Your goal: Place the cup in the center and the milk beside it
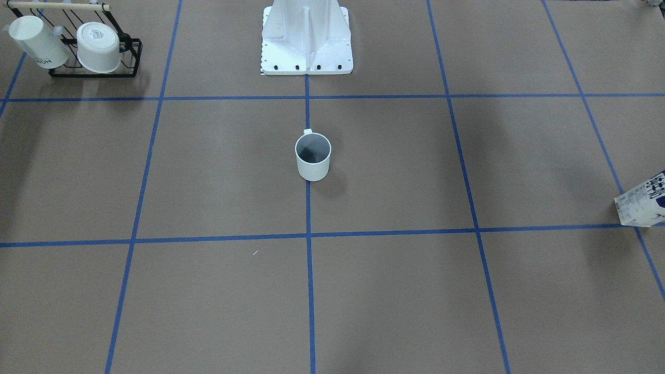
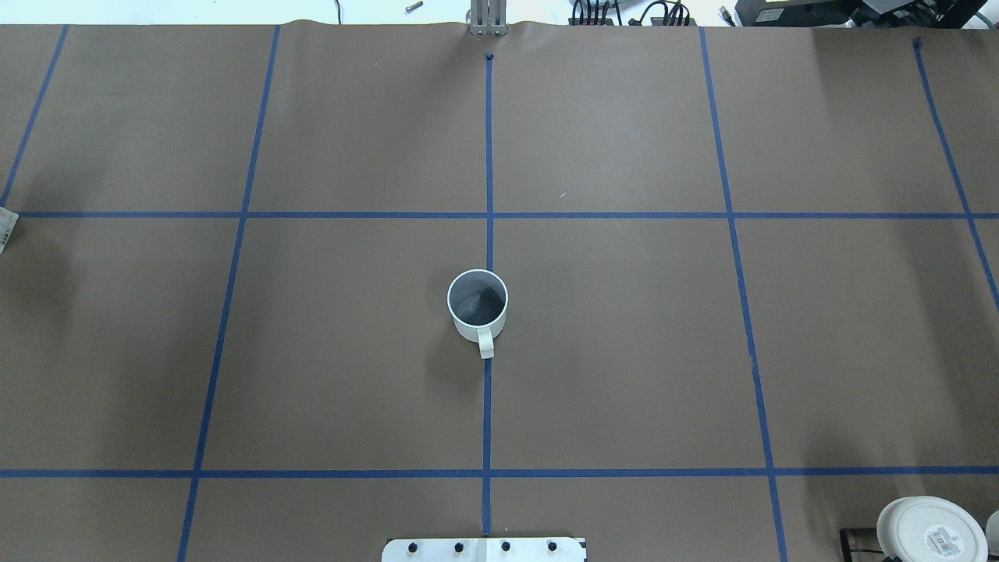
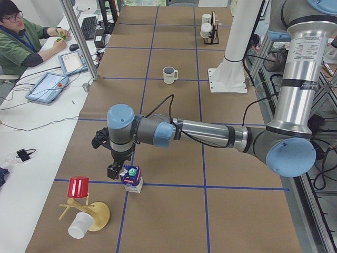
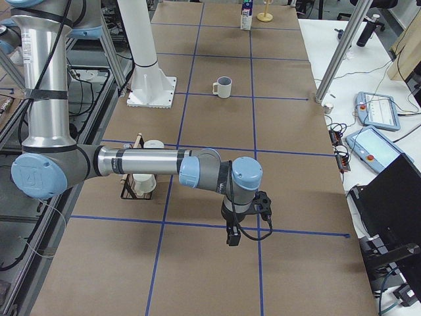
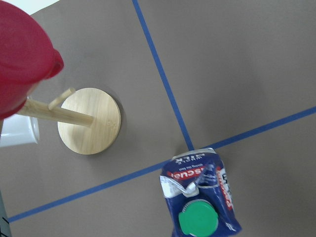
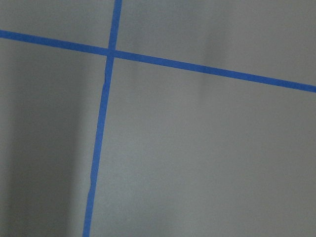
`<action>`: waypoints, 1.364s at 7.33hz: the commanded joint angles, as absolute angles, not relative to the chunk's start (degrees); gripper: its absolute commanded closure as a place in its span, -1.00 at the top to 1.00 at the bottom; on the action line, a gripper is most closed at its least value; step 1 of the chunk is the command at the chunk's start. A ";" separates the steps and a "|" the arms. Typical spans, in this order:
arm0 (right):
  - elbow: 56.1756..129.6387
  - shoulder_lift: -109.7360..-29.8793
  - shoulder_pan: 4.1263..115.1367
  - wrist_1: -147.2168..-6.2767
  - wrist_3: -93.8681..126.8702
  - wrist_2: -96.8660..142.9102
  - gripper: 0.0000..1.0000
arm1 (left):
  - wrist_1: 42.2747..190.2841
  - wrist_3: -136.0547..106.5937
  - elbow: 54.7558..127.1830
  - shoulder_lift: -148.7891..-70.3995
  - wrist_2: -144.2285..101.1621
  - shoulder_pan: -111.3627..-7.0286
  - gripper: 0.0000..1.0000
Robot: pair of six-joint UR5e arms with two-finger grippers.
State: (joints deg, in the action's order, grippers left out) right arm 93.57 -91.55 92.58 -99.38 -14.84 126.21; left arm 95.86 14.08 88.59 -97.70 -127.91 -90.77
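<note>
The cup [image 1: 313, 156] is a small white-grey mug with a dark inside. It stands upright on the blue tape line that splits the center [image 1: 374, 171] and also shows in the overhead view [image 2: 478, 306]. The milk [image 3: 131, 179] stands upright at the table's left end on a tape crossing, and its green cap shows in the left wrist view [image 5: 198, 220]. My left gripper [image 3: 115, 171] hangs close beside the carton's top; I cannot tell if it is open. My right gripper [image 4: 232, 236] hovers low over bare tabletop far from both; I cannot tell its state.
A wooden mug tree [image 3: 95, 213] with a red cup [image 3: 78, 186] and a white cup [image 3: 79, 226] stands near the milk. A black rack [image 1: 96, 49] holds two white cups at the right end. The robot base [image 1: 306, 41] is behind the cup. An operator [image 3: 21, 37] sits alongside.
</note>
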 commanded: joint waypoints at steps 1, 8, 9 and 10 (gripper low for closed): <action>93.08 -91.58 92.55 -98.79 -14.85 126.12 1.00 | 99.56 11.28 83.86 -98.53 -128.14 -90.62 0.99; 92.90 -91.58 92.55 -98.53 -14.59 126.04 1.00 | 115.04 -7.29 81.66 -93.52 -132.81 -85.79 0.98; 92.90 -91.58 92.46 -98.53 -14.59 126.04 1.00 | 116.18 -7.29 80.61 -93.52 -132.72 -85.26 0.98; 92.90 -91.58 92.46 -98.53 -14.50 126.04 1.00 | 117.15 -7.38 79.81 -93.52 -132.71 -84.82 0.98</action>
State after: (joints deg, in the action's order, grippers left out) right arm 92.92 -91.59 92.49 -98.53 -14.58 126.04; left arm 115.74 -7.15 80.91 -93.57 -132.78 -85.50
